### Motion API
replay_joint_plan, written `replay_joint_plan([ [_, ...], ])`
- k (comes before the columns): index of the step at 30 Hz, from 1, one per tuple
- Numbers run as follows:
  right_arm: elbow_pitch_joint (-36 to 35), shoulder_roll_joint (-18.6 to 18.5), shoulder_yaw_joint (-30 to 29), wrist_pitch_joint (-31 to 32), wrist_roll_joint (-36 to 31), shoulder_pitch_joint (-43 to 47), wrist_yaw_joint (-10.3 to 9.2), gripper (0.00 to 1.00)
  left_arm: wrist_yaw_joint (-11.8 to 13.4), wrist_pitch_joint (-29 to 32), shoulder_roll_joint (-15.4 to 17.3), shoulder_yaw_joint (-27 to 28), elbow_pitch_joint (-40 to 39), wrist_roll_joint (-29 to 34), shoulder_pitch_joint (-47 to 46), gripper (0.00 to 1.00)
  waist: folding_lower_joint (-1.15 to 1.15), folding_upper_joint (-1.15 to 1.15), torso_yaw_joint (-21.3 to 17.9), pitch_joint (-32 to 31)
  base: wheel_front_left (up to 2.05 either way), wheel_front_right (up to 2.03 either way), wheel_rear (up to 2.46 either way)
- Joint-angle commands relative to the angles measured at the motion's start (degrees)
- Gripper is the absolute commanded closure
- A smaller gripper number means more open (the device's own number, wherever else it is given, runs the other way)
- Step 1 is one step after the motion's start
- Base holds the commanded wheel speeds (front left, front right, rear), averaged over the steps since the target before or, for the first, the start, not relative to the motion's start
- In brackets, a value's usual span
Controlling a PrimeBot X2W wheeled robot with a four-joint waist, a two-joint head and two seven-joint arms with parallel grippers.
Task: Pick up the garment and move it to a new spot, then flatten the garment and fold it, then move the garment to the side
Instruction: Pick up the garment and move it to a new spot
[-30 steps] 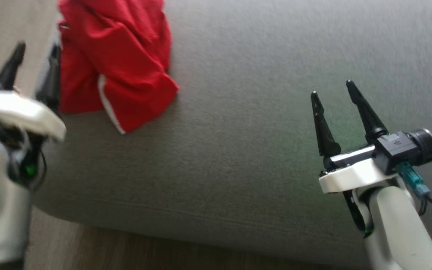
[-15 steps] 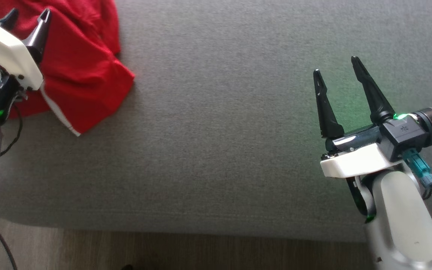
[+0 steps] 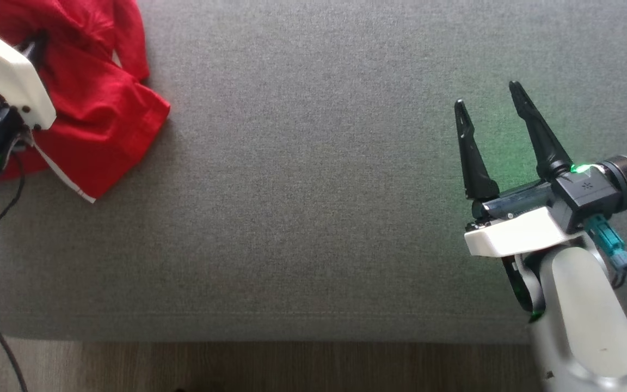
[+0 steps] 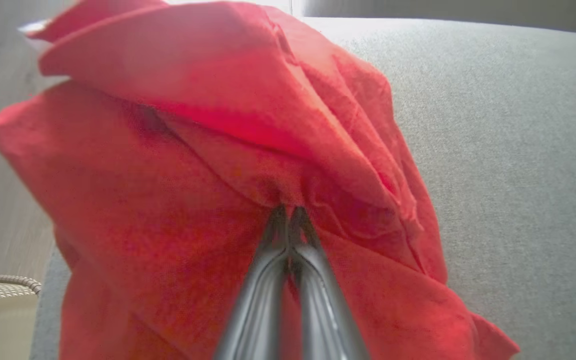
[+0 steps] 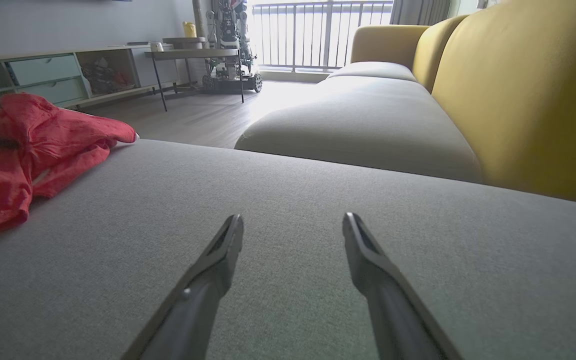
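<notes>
The garment (image 3: 93, 122) is a crumpled red cloth with a white stripe, lying at the far left end of the grey cushion (image 3: 313, 190). My left gripper (image 4: 288, 212) is shut on a fold of the garment (image 4: 193, 150), its two fingers pressed together in the red cloth. In the head view its fingertips are buried in the fabric behind the white wrist housing. My right gripper (image 3: 487, 92) hangs open over bare cushion at the right, far from the garment (image 5: 28, 145), with nothing between its fingers (image 5: 223, 250).
The cushion's front edge (image 3: 292, 332) borders a wooden floor (image 3: 292, 365). A yellow sofa back (image 5: 528, 90) rises at the right of the right wrist view. A second seat cushion (image 5: 368, 115), a side table (image 5: 198, 55) and shelving stand beyond.
My left gripper reached into the garment and shut on a fold of it. The head camera shifted, sliding the whole scene leftward. The right gripper stays open and shifts a little.
</notes>
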Motion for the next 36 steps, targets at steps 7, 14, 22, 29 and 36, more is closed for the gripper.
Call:
replay_joint_plan([
  [7, -0.1, 0.3, 1.4, -0.9, 0.8, -0.2, -0.01, 0.0, 0.1, -6.8, 5.1, 0.8, -1.0, -2.5, -3.5, 1.0, 0.0, 0.0, 1.1, -4.8, 0.0, 0.0, 0.0],
  [14, 1.8, 0.3, 1.8, -1.1, 2.3, 1.6, -0.01, 0.0, 0.1, -13.6, 5.6, 2.3, -2.7, -4.0, -2.8, 1.0, 0.0, 0.0, 2.2, -10.6, 0.0, 0.0, 0.0],
  [22, 3.3, 0.3, 2.5, -1.2, 3.8, 3.7, -0.01, 0.0, 1.1, -20.1, 6.4, 4.5, -9.7, -5.1, -0.8, 1.0, 0.0, 0.0, 2.3, -15.5, 0.0, 0.0, 0.0],
  [29, 3.0, 0.3, 2.7, -1.3, 4.8, 4.6, -0.01, 0.0, 4.8, -25.2, 6.7, 7.4, -19.3, -5.3, 0.6, 1.0, 0.0, 0.0, 0.7, -18.0, 0.0, 0.0, 0.0],
  [36, 2.5, 0.3, 2.3, -1.3, 5.3, 4.6, -0.01, 0.0, 6.7, -23.8, 4.8, 6.3, -30.1, -5.7, 2.1, 1.0, 0.0, 0.0, -1.9, -19.0, 0.0, 0.0, 0.0],
])
